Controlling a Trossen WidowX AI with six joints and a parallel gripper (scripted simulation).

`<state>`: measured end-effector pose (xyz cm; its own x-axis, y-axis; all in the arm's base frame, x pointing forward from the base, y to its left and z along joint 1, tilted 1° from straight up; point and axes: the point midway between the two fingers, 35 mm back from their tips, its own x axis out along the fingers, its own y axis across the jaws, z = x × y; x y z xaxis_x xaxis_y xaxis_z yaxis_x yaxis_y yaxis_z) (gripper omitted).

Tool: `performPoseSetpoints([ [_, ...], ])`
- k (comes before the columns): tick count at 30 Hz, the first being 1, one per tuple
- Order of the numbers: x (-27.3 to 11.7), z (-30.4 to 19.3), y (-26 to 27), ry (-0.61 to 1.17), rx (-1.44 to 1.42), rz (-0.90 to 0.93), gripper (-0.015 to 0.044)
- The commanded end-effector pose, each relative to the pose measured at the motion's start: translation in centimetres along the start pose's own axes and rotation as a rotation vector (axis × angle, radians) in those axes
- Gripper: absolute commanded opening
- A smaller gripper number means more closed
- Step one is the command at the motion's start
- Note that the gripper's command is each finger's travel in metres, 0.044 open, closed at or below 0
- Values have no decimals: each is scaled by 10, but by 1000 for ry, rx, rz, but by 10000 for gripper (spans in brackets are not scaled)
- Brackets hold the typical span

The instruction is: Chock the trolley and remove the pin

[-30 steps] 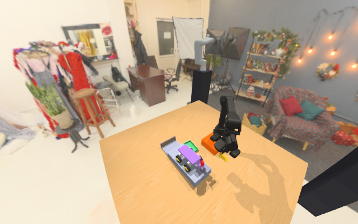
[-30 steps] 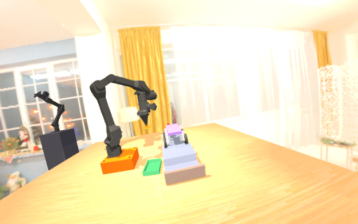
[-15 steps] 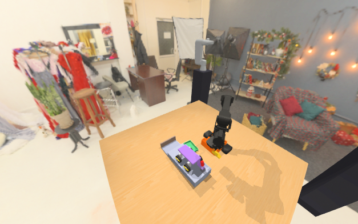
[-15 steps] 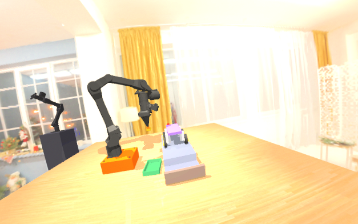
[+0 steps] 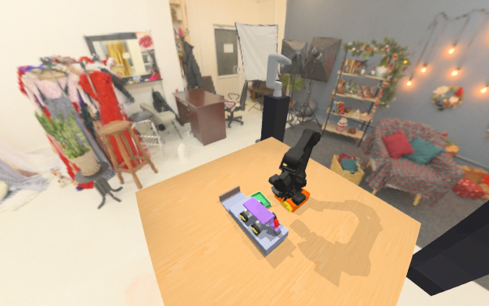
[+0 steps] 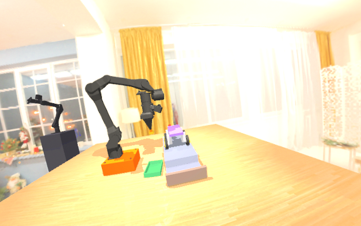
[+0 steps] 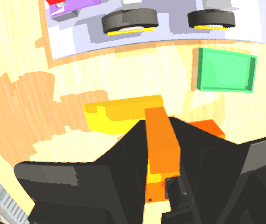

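Observation:
The yellow chock (image 5: 285, 206) (image 6: 151, 132) (image 7: 116, 117) is held in the air beside the ramp, above the table. My gripper (image 6: 151, 129) (image 7: 157, 122) is shut on its orange handle. The chock's black base is not made out. The purple trolley (image 5: 259, 211) (image 6: 175, 130) (image 7: 76, 7) stands on the pale grey-blue ramp (image 5: 231, 202) (image 6: 181, 157) (image 7: 174, 36), with no chock at its wheels. The red-headed stop pin (image 5: 276, 222) (image 6: 169, 125) stands at its uphill end. The green tray (image 5: 260, 199) (image 6: 153, 169) (image 7: 227, 71) looks empty.
The orange arm base (image 5: 304, 200) (image 6: 121, 164) (image 7: 209, 128) stands on the same side of the ramp as the tray. A brown end wall (image 5: 230, 193) (image 6: 186, 176) closes the ramp's downhill end. The tray lies close beside the ramp, between it and the arm base.

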<state>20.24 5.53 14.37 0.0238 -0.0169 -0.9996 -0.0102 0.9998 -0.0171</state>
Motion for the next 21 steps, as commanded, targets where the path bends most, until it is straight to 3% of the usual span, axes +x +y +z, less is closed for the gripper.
performPoseSetpoints([
  [1,1,3,-13,-2,-1,-1,0],
  [21,6,20,-80,-4,-2,-7,0],
])
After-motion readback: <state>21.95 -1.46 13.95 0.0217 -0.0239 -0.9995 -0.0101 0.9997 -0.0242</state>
